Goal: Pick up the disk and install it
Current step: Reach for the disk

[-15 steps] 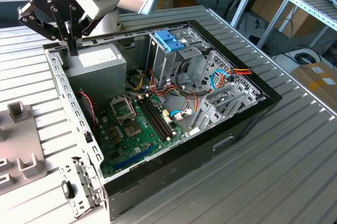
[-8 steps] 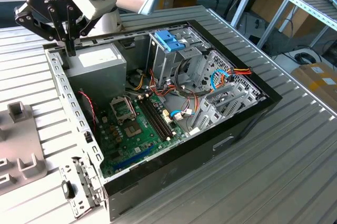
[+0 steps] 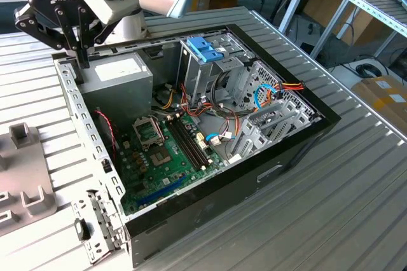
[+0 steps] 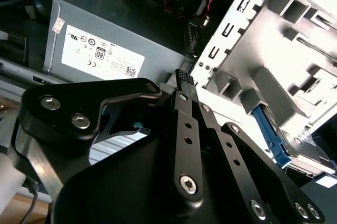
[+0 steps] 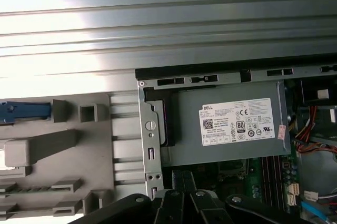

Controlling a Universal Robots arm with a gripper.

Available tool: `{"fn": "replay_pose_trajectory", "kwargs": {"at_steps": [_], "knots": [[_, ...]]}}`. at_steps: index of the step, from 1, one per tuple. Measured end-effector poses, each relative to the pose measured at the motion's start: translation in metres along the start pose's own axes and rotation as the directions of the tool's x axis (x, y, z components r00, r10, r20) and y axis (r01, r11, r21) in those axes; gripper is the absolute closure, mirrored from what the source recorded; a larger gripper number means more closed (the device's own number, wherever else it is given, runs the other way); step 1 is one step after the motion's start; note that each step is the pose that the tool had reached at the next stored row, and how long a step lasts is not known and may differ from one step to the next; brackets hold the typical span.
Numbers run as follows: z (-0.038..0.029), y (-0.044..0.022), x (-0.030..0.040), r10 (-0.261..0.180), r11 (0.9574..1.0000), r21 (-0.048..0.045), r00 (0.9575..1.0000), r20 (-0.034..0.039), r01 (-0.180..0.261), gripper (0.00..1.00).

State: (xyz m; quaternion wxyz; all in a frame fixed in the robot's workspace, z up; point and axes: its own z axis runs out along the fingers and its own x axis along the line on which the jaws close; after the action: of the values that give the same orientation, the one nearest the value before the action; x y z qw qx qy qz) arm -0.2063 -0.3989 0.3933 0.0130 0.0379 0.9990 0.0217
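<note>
Hand (image 4: 181, 75) is clenched, fingertips pressed together, nothing in it. It hangs at the case corner where the perforated steel wall (image 3: 79, 112) meets the power-supply box (image 4: 131, 19); can't tell if it touches the rim. Disk (image 4: 269, 132) not picked up: it sits in the grey fixture (image 4: 284, 56) outside the case, across that wall from the box. In the second wrist view I see its blue carrier edge plus a sliver of bare metal; its orientation is hard to read. Risks, my read: the fingers are close to the wall, so a sideways pass toward the fixture could clip the sheet metal or scrape the box. The disk is thin and flanked by fixture blocks, so an off-centre grip on the smooth plastic frame could cock it or let it slip. Loose cables (image 3: 267, 96) near the drive cage (image 3: 210, 77) could snag it going in. Materials: matte black jointed fingers, painted grey box with glossy white sticker, punched bright steel wall, moulded blocky fixture, green motherboard (image 3: 165, 156), ribbed metal surface (image 3: 331, 182).
</note>
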Motion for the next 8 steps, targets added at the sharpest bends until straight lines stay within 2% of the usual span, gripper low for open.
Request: {"fn": "replay_pose_trajectory", "kwargs": {"at_steps": [8], "knots": [[-0.0001, -0.0003, 0.0035, 0.000, 1.0000, -0.0001, 1.0000, 0.0001, 0.000, 0.90]]}}
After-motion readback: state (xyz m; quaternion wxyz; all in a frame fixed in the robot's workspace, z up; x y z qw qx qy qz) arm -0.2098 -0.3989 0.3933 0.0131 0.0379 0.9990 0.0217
